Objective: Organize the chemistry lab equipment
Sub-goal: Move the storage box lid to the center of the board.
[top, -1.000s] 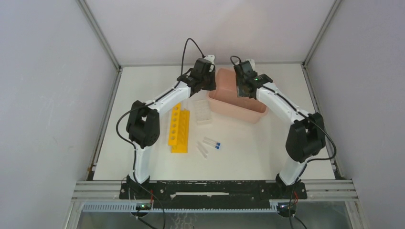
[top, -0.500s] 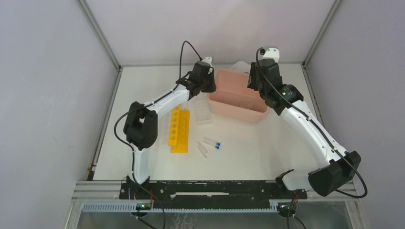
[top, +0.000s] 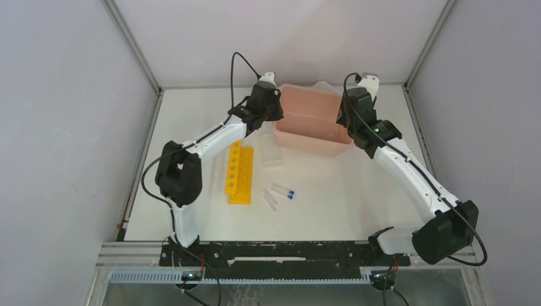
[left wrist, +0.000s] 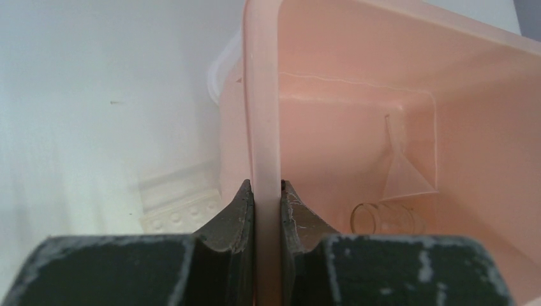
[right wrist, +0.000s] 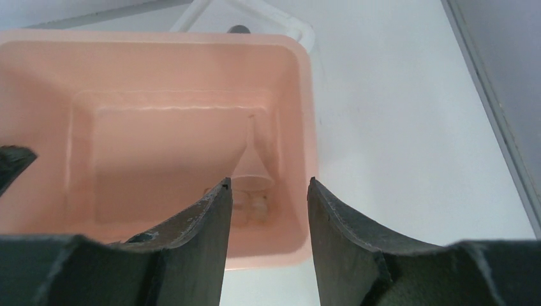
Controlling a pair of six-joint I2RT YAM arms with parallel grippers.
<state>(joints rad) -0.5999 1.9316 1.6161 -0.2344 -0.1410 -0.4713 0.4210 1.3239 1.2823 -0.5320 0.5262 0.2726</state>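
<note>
The left claw pinched the left wall of the pink bin, one finger inside and one outside its smooth, rounded rim. The right claw hung spread above the bin's right end, touching nothing. Inside the bin lay a clear funnel, cone-shaped with a thin stem, and just beside it a small clear vessel. On the white surface, seen from the top view, the clear gridded rack sat at 6 o'clock from the left claw, near the bin. The long yellow rack, with its row of round holes, lay at 7 o'clock. The blue-capped tubes lay at 3 o'clock from it.
</note>
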